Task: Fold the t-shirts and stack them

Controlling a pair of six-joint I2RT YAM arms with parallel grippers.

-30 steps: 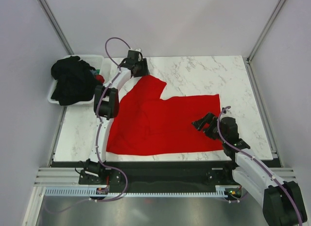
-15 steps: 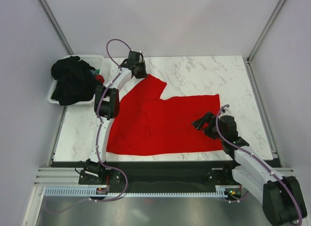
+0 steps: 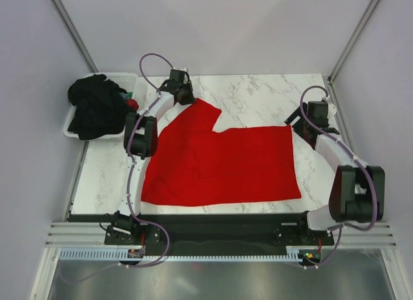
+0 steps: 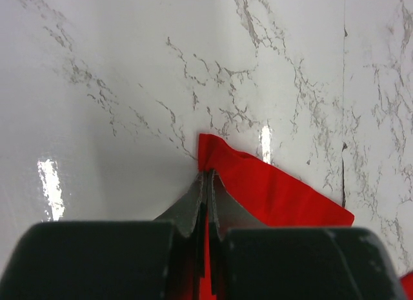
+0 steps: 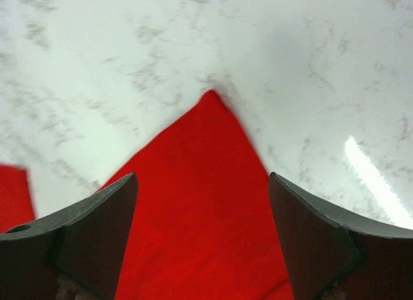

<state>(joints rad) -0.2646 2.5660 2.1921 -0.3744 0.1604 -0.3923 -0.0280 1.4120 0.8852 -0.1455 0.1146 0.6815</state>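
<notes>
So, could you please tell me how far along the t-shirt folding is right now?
Done: the bright red fabric t-shirt lies flat on the marble table. In hand: the left pincer is shut on its far left tip; the right pincer hangs open over the far right corner. Left: folding it, then the black fabric t-shirts heaped in the white plastic tub.

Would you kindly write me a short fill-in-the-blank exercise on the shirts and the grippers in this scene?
1. The left gripper is ____ on one corner of the red t-shirt.
2. In its wrist view, the right gripper has its jaws ____, with another corner of that shirt showing between them.
3. The white tub holds a pile of t-shirts coloured ____.

Missing words: shut; open; black.
</notes>
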